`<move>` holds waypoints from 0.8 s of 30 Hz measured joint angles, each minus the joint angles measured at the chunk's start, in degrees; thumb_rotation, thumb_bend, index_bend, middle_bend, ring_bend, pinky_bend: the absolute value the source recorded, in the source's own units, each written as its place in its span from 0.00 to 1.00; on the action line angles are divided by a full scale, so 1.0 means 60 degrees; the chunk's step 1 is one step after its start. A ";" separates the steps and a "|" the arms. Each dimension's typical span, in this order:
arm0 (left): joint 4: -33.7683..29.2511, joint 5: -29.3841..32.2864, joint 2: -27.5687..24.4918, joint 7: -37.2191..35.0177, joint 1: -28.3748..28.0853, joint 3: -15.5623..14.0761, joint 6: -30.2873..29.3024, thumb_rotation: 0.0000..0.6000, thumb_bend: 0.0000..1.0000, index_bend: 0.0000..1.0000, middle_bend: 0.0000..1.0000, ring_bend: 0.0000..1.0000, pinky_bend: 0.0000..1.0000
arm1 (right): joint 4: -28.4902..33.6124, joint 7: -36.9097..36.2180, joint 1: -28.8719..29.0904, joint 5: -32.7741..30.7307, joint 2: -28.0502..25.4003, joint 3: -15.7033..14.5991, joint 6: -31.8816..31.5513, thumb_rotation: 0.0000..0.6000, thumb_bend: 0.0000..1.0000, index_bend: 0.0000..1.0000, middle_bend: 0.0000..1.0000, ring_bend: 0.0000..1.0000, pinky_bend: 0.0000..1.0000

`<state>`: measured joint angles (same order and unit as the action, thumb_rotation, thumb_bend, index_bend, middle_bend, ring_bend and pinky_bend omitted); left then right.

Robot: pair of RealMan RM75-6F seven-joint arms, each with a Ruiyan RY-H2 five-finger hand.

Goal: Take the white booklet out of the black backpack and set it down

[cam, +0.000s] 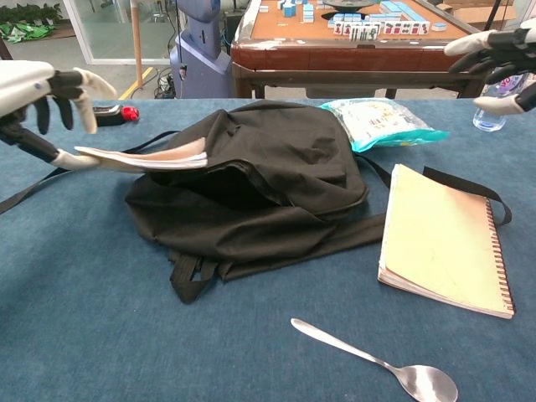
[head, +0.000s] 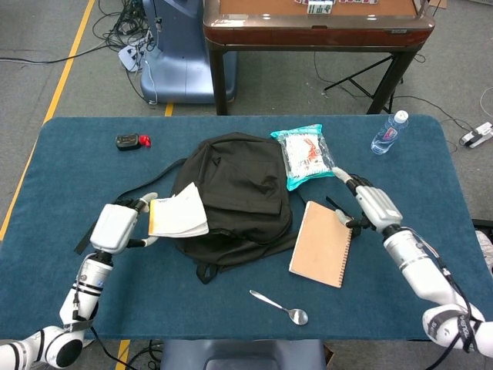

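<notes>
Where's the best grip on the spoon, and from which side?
Take the spoon by its thin handle, near the middle, likely with the right hand, which holds nothing. The handle end points toward the backpack and the bowl toward the table's near right. It lies flat, so come from above and pinch across the handle.
</notes>
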<state>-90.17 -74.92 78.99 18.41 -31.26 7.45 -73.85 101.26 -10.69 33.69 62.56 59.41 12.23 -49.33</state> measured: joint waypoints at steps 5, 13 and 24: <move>0.0061 0.0208 -0.0502 -0.0312 0.0600 -0.0007 -0.0484 1.00 0.17 0.26 0.42 0.43 0.48 | -0.0038 0.0024 -0.0649 0.0530 -0.0155 -0.0260 -0.0972 1.00 0.44 0.05 0.19 0.07 0.05; 0.0175 0.0343 -0.1070 -0.0901 0.1600 -0.0170 -0.1200 1.00 0.17 0.28 0.42 0.43 0.47 | -0.0141 0.0130 -0.2178 0.1609 -0.0337 -0.0892 -0.3085 1.00 0.45 0.15 0.24 0.12 0.09; -0.0164 0.0015 -0.1485 -0.0847 0.2661 -0.0513 -0.2166 1.00 0.17 0.28 0.41 0.42 0.45 | -0.0669 0.0086 -0.3733 0.2637 -0.0233 -0.1631 -0.4915 1.00 0.45 0.19 0.26 0.13 0.09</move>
<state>-91.15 -74.83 70.08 13.33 -15.30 4.38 -86.84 97.25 -10.18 11.29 78.38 58.01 2.45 -78.82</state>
